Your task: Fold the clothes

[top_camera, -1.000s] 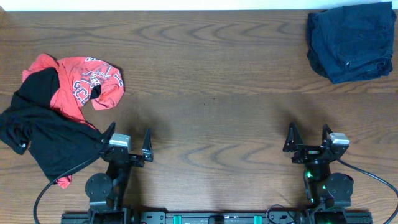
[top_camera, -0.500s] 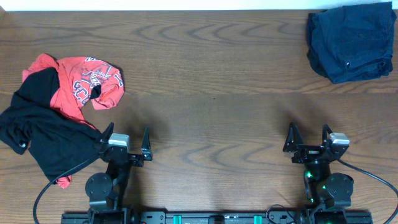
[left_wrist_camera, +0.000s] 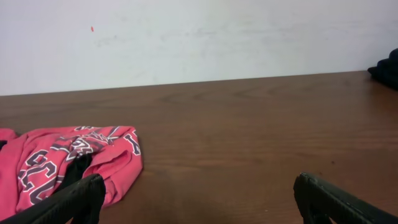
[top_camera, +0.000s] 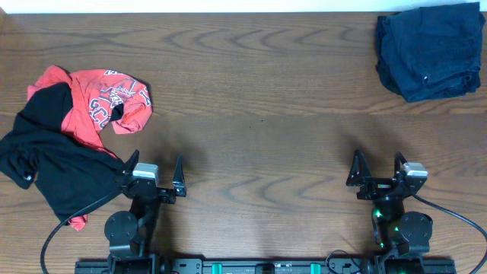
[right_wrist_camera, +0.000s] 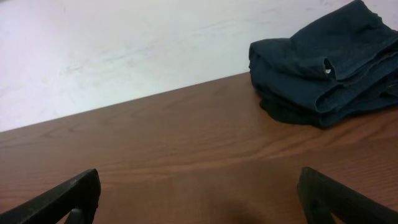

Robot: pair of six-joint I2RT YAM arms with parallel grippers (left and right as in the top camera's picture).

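Observation:
A crumpled red T-shirt with white lettering lies at the table's left, also in the left wrist view. A black garment lies over its front part and reaches the left edge. Folded navy denim sits at the far right corner, also in the right wrist view. My left gripper is open and empty, just right of the black garment. My right gripper is open and empty over bare table at the front right. The wide denim shorts are not spread out in view.
The wooden table runs to a white wall at the back. Both arm bases stand at the front edge, with cables trailing from them.

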